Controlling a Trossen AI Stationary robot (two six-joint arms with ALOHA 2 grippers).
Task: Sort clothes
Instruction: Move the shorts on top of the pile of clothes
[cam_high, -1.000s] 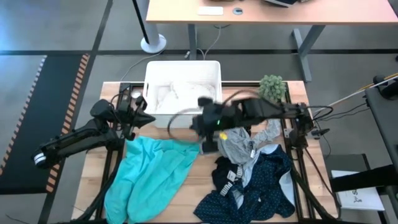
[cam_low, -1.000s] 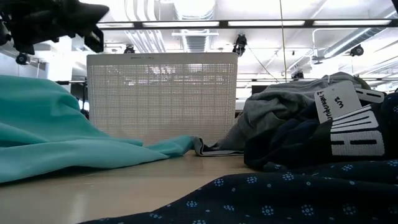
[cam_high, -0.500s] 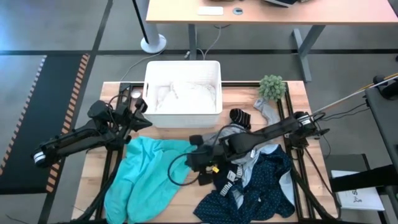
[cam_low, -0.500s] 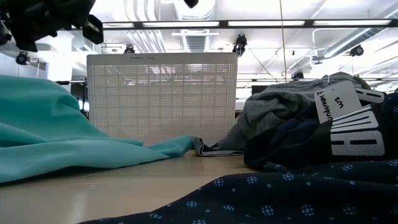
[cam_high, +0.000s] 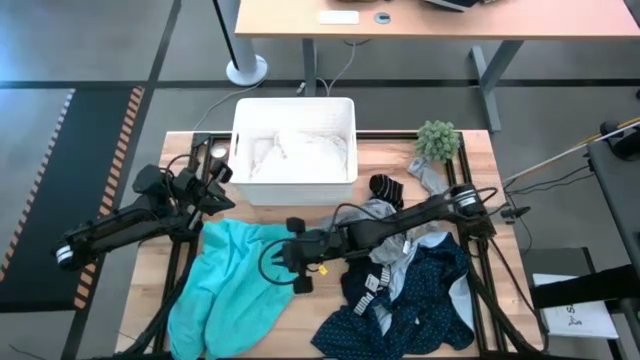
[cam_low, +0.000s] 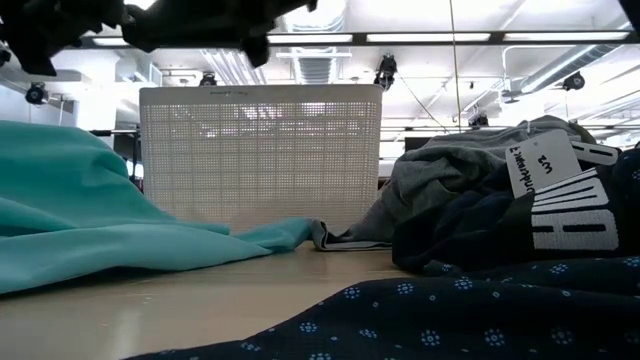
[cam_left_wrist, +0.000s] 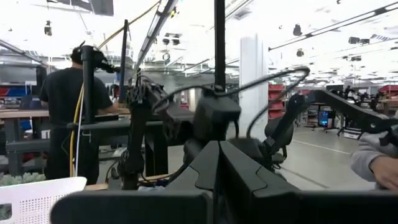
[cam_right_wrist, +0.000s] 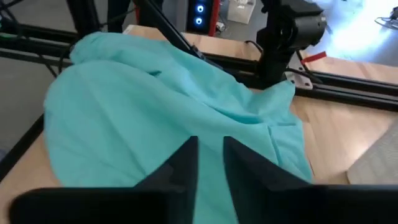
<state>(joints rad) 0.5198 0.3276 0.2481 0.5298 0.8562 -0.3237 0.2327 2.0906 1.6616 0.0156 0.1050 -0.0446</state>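
Observation:
A teal garment (cam_high: 240, 285) lies spread on the table's near left; it fills the right wrist view (cam_right_wrist: 155, 99). My right gripper (cam_high: 285, 255) hangs well above its right part, fingers slightly apart (cam_right_wrist: 211, 155), with nothing between them. A grey garment (cam_high: 395, 240) lies on a navy dotted one (cam_high: 415, 300) at the near right. A black, white-striped sock (cam_high: 385, 187) and a grey sock (cam_high: 428, 178) lie farther back. White clothes lie in the white basket (cam_high: 295, 185). My left gripper (cam_high: 222, 182) is shut and empty, raised at the basket's left (cam_left_wrist: 217, 158).
A small green plant (cam_high: 438, 140) stands at the far right corner. The basket's ribbed wall (cam_low: 260, 150) rises behind the teal cloth in the low view. Bare wood (cam_high: 325, 300) shows between the teal and navy garments. A person stands beyond the table (cam_left_wrist: 62, 112).
My right gripper has swung from the basket's front edge toward the table's near edge and left, sinking over the teal garment's right part. The clothes lie as before.

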